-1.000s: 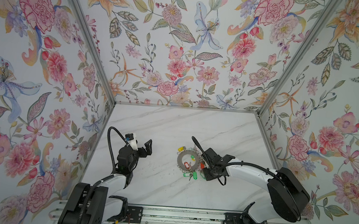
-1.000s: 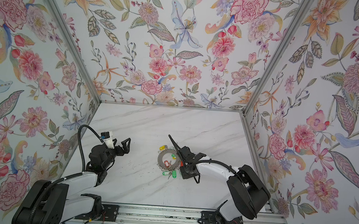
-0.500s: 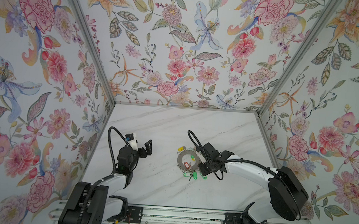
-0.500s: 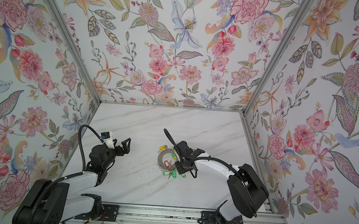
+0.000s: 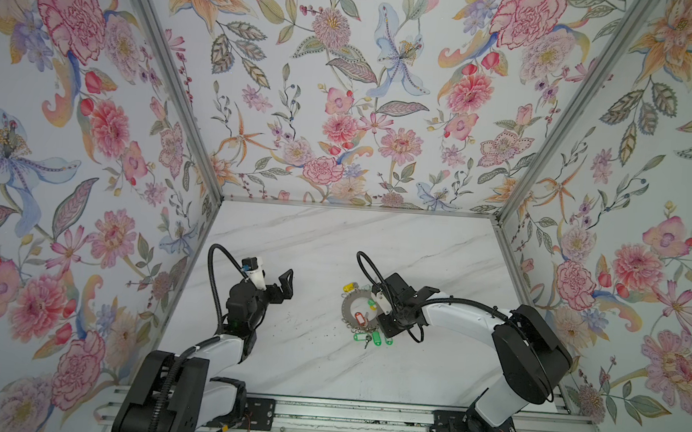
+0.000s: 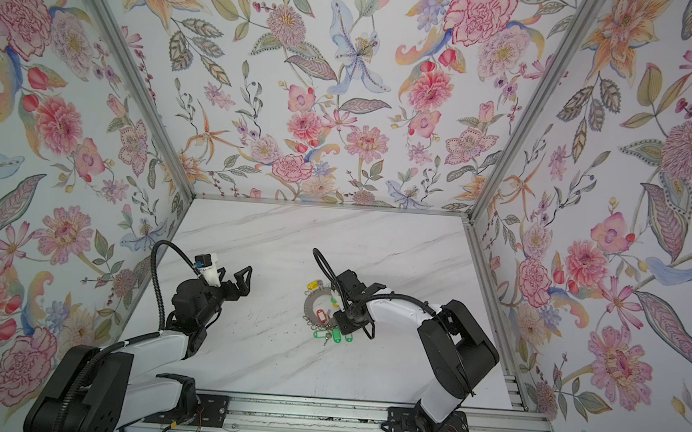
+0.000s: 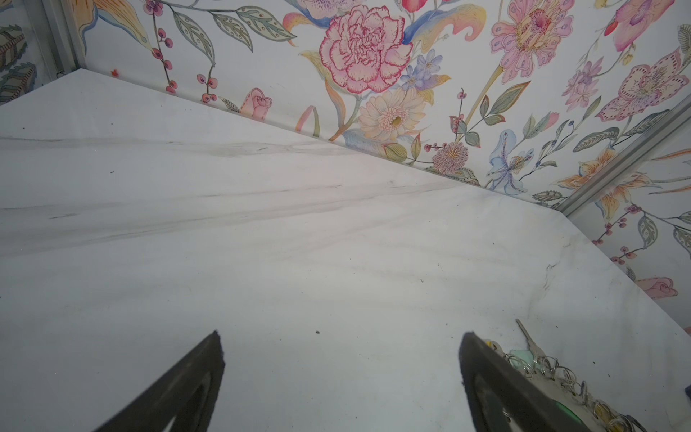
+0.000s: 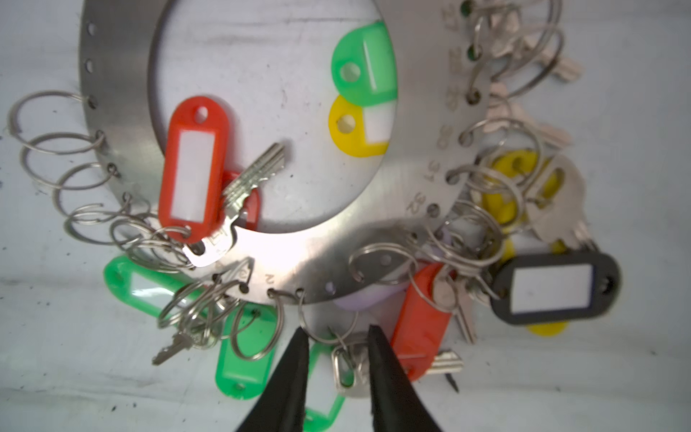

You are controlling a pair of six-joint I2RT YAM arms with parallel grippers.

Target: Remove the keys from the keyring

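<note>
While the left claw (image 7: 342, 334) is hanging wide open above the bare marble bench (image 5: 335, 233), well apart from the task's things, the right claw (image 8: 336, 329) is hovering low over the keyring (image 8: 310, 258). The keyring, a flat grey metal disc with a wide round hole, is lying flat on the bench near the middle in both top views. The right arm is reaching in from the right and covering the disc's right edge.

Small wire rings (image 8: 60, 149) are hanging from the holes round the rim, several of them carrying nothing. From the others the keys (image 8: 258, 175) are fanning out with their plastic tags. A red tag (image 8: 192, 168) and one key are lying across the rim into the hole. A green tag (image 8: 364, 61) and a yellow tag (image 8: 359, 129) are showing inside the hole, partly tucked under the disc, and a black tag (image 8: 553, 288) is lying just outside the rim.

Seen from the right wrist, the right claw's two black fingers (image 8: 291, 374) are standing a little apart, straddling the head of a silver key (image 8: 349, 370) that is hanging by a small ring from the rim. A strip of green is showing between one finger and the key head, so the claw is not clamping it.
</note>
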